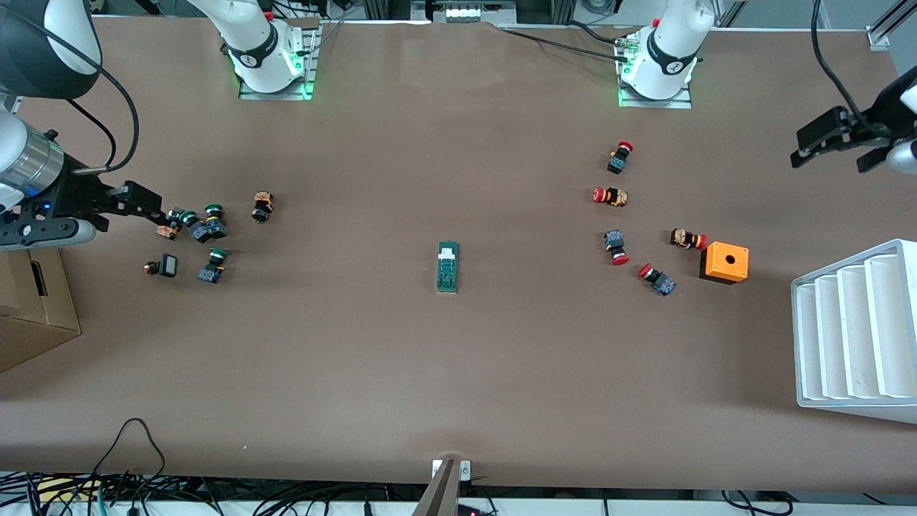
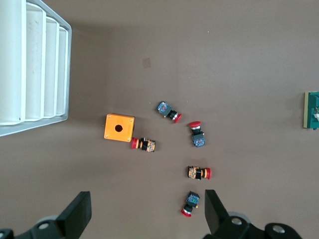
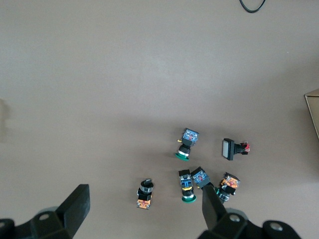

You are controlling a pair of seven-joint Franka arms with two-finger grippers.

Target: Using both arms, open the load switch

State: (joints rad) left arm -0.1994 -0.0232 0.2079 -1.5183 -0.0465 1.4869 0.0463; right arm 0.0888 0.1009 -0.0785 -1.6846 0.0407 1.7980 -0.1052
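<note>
My right gripper (image 1: pixel 161 208) hangs with fingers spread wide and nothing between them, up over the green-capped push buttons (image 1: pixel 208 223) at the right arm's end of the table. Only my right wrist view resolves that cluster: green caps, a black knob switch (image 3: pixel 144 193), a flat-faced switch (image 3: pixel 234 148), plus the corner of the cardboard box (image 3: pixel 313 112). The front view shows the same box (image 1: pixel 32 304) at the table edge. Load switch (image 1: pixel 448 266) lies mid-table, flat, lengthwise toward the front camera, white end piece toward the bases, well apart from both clusters and both grippers. Only part of its width clips into the left wrist view (image 2: pixel 312 110); the right wrist view misses it. Nothing stands around it. Surface is a plain brown mat (image 1: pixel 458 373); cables (image 1: pixel 107 487) run along the edge nearest the front camera, arm bases along the top edge. Red-capped push buttons (image 1: pixel 615 195) scatter toward the left arm's end, one just beside the orange box with a hole (image 1: pixel 725 262). White ribbed tray (image 1: pixel 856 333) sits at that end, nearer the front camera than the orange box. My left gripper (image 1: pixel 834 147) is wide open too, empty, up over the table's end. The left wrist view looks down on the red buttons, the orange box and the tray.
</note>
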